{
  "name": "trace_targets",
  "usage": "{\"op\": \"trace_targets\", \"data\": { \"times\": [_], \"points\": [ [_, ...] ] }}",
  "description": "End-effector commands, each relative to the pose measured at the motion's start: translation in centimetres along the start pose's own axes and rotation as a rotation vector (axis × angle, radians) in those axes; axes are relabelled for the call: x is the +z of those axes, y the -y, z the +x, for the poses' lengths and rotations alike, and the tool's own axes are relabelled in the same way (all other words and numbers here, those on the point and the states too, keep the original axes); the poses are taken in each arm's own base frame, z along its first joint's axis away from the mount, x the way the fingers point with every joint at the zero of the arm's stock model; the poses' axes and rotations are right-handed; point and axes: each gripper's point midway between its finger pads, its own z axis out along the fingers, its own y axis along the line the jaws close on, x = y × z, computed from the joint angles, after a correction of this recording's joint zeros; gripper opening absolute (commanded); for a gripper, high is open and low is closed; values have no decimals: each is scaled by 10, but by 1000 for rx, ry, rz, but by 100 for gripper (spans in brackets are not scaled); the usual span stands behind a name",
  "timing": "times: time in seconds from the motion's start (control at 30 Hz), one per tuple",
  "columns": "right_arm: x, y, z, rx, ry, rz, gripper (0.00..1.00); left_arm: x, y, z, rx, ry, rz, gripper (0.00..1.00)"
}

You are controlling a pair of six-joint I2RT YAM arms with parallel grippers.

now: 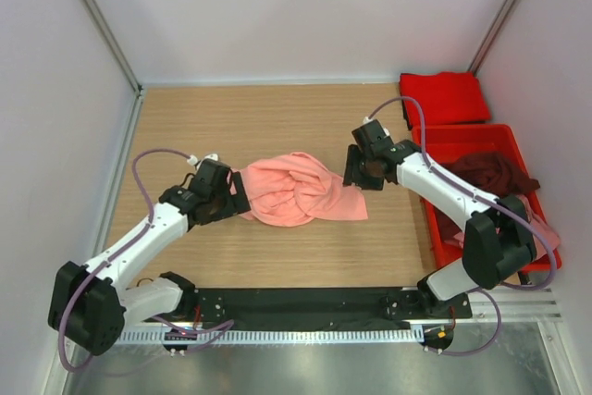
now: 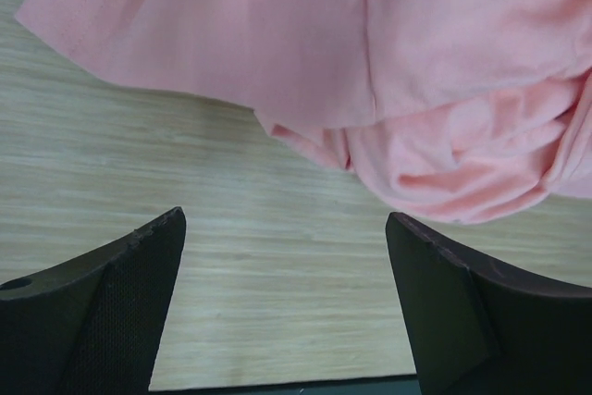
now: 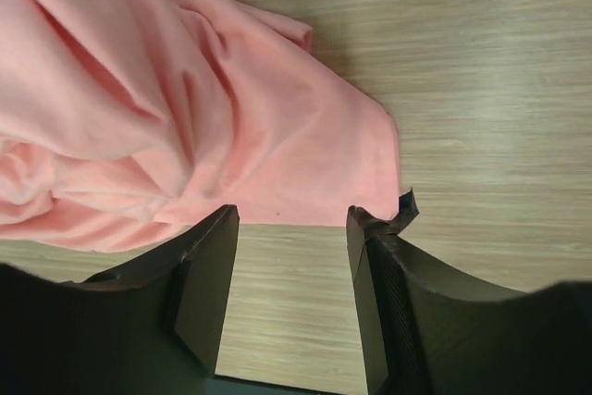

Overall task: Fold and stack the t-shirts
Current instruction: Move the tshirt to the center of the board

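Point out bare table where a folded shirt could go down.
Free: the table between the back wall and the salmon-pink shirt, widest at back left; also the strip between that shirt and the black base rail. Crowded: the right side, with the folded red shirt and the red bin.

Salmon-pink t-shirt (image 1: 301, 190) is showing plain colour, no print. Bright red t-shirt (image 1: 444, 97) is showing solid red too. Bin (image 1: 453, 141) is showing glossy red, with dark maroon t-shirt (image 1: 490, 171) and dusty pink t-shirt (image 1: 546, 227) showing against it. Worktop (image 1: 231, 127) is showing light wood grain with fine streaks. Left fingers (image 2: 102, 321) and right fingers (image 3: 199, 284) are showing matte black, with finely textured faces. The 2 arms, left arm (image 1: 139, 238) and right arm (image 1: 439, 187), are showing white links, black joints and purple cables (image 1: 139, 173). Walls (image 1: 305, 6) are looking pale grey-white.
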Motion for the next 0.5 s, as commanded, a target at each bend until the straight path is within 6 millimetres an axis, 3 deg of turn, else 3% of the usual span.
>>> {"op": "trace_targets", "data": {
  "times": [0.0, 0.1, 0.37, 0.47],
  "points": [
    [13, 24, 20, 0, -12, 77, 57, 8, 4, -28, -198, 119, 54, 90],
    [22, 30, 24, 3, -5, 88, 55, 13, -3, -42, -323, 173, 79, 91],
    [20, 21, 24, -8, 9, 11, 52, 28, -51, -37, -487, 182, -39, 88],
    [20, 22, 23, -14, 9, 17, 52, 37, -60, -43, -560, 176, -33, 86]
  ]
}}
